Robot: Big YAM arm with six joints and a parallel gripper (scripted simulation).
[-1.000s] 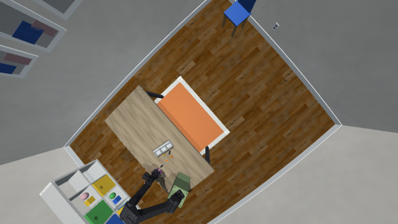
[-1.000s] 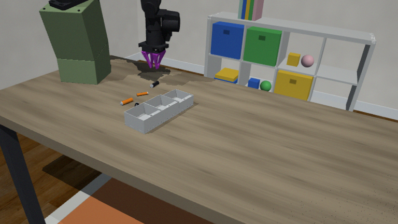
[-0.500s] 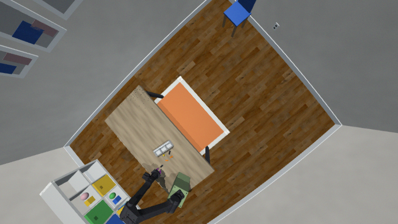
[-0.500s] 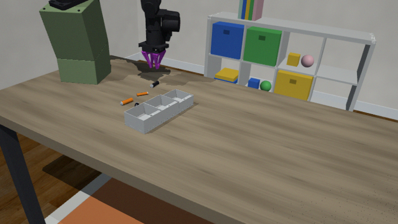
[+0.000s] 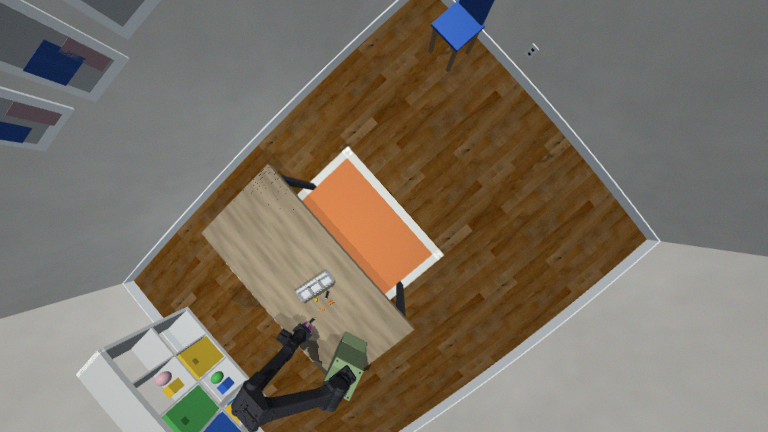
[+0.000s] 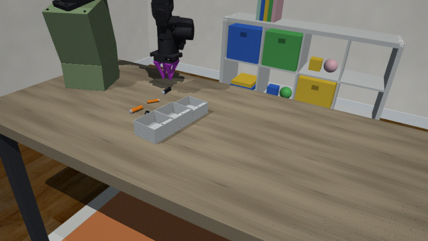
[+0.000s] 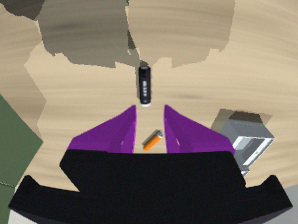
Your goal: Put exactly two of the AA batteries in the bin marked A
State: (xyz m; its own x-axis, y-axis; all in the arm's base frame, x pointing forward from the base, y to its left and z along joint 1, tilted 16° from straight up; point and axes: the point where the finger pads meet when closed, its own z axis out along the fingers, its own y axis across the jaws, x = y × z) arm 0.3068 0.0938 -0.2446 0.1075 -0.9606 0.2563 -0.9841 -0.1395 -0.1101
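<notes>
A grey tray of three bins point(image 6: 171, 117) stands on the wooden table; I cannot read their marks. Two orange batteries point(image 6: 152, 101) point(image 6: 136, 109) lie left of it, with a small black thing point(image 6: 146, 112) against its side. A black battery point(image 6: 166, 90) lies farther back, apart from the tray. My gripper point(image 6: 166, 75) hangs above the table just behind the black battery, with its purple fingers pointing down, narrowly open and empty. In the wrist view the black battery point(image 7: 144, 83) lies just ahead of the fingertips, an orange battery point(image 7: 152, 140) shows through the gap, and the tray point(image 7: 245, 137) is at the right.
The green base block point(image 6: 82, 44) stands at the table's back left corner. A white shelf point(image 6: 302, 59) with coloured boxes stands behind the table. From above, the tray point(image 5: 315, 286) sits near the middle of the table.
</notes>
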